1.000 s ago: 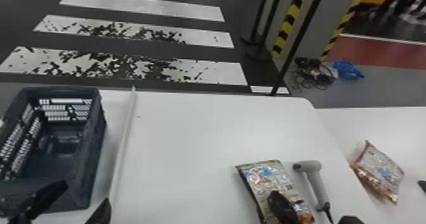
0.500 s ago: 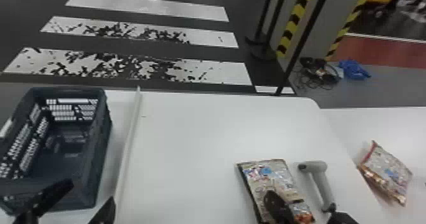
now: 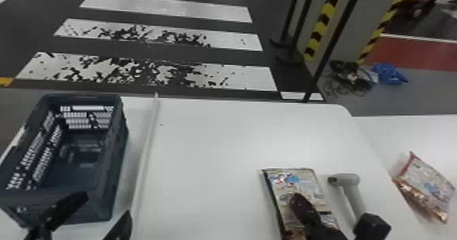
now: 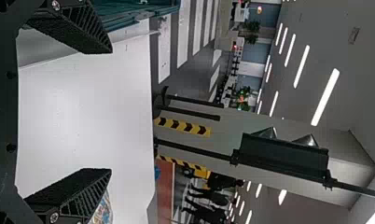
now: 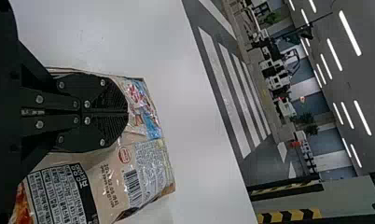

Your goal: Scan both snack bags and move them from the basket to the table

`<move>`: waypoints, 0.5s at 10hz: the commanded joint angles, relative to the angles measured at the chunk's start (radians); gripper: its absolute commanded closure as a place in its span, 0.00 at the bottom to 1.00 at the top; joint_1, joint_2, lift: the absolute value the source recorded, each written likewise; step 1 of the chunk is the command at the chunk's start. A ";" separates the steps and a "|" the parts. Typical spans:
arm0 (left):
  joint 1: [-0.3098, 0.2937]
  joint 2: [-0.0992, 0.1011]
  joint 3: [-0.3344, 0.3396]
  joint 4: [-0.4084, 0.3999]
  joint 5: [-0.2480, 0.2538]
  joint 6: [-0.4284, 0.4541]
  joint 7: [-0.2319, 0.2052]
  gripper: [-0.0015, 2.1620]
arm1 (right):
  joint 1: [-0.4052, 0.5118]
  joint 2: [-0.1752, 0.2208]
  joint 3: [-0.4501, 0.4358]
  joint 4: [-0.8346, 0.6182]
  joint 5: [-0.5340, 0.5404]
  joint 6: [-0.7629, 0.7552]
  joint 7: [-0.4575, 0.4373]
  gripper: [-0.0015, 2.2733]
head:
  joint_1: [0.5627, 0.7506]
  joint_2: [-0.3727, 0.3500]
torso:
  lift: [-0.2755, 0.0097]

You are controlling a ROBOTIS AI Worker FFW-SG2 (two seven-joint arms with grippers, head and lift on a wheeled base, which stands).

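Flat on the white table point(image 3: 210, 147) lies one snack bag point(image 3: 292, 185), the right gripper point(image 3: 297, 198) over its middle. In the right wrist view the right gripper point(image 5: 127, 112) has its fingers together above the bag point(image 5: 143, 163); no pinched part of the bag shows. The grey scanner point(image 3: 353, 195) rests just right of this bag. A second snack bag point(image 3: 425, 188) is on the far-right surface. At the near right corner of the dark basket point(image 3: 115, 174), the left gripper point(image 3: 107, 203) is open, likewise in the left wrist view, the gripper point(image 4: 112, 111) holding nothing.
A raised white strip point(image 3: 146, 154) runs between the basket and the first bag. A black block point(image 3: 372, 225) overlaps the scanner's lower end. Dark posts point(image 3: 289, 28) and a striped pillar stand beyond the table's back edge.
The head view has turned slightly, so the table and its things sit a little farther right. My right gripper appears slightly farther up over the bag; the left one holds its place by the basket.
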 commanded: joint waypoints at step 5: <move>-0.003 -0.004 -0.003 -0.001 -0.002 0.000 0.000 0.04 | 0.107 0.002 -0.046 -0.196 -0.088 0.048 0.002 0.99 | 0.70 0.25 | 0.62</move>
